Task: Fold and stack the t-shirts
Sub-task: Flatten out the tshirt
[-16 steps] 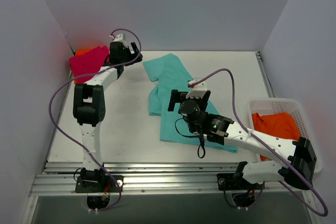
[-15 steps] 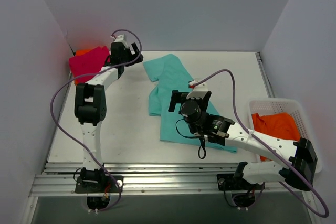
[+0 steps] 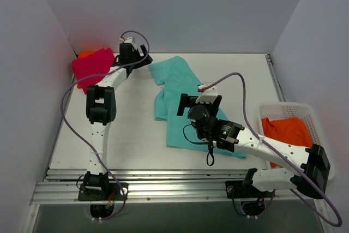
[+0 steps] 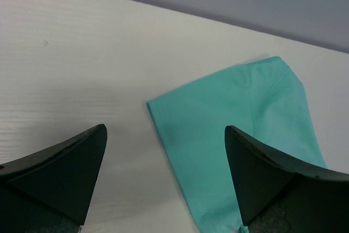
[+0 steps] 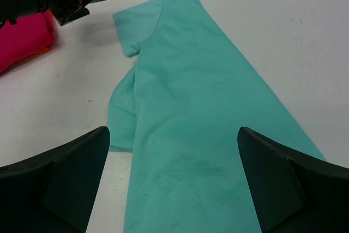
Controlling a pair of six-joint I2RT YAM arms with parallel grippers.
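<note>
The white tabletop [image 3: 131, 129] carries everything. The largest thing on it is the teal t-shirt [image 3: 174, 83], lying flat near the middle and running from the far side toward my right arm. One short sleeve at its far end points left, and cloth along its left edge is doubled over.

A white slatted basket [image 3: 286, 106] stands at the right edge of the tabletop, with a rumpled orange t-shirt [image 3: 286, 130] inside it. In the far left corner a magenta t-shirt [image 3: 92, 65] sits bundled against the wall. A sliver of orange [image 3: 84, 54] shows behind it, perhaps another shirt, though the view is too poor to say.

My left pincer [image 4: 165, 135] is spread wide and empty. It hangs near the far edge, between the magenta t-shirt and the teal sleeve, whose corner shows below its fingers. My right pincer [image 5: 173, 132] is also spread wide and empty, above the middle of the teal t-shirt.
</note>
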